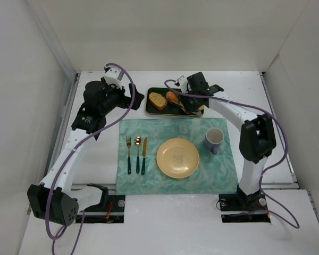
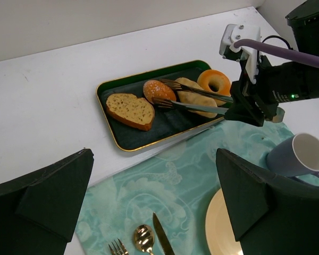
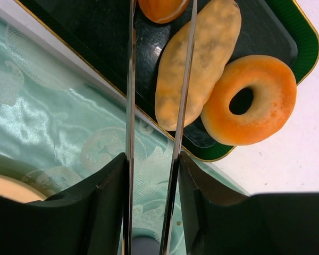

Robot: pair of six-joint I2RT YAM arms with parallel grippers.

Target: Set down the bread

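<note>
Yellow plate (image 1: 177, 157), behind the right end effector (image 3: 151, 172), sits bare; the bread looks not yet lifted. That end effector, its arm stretched forward, clenches tongs (image 3: 130, 79) whose tips flank the bread (image 3: 162, 8), just ahead in the tray (image 3: 287, 37). Left end effector (image 2: 154, 175) hovers released.
</note>
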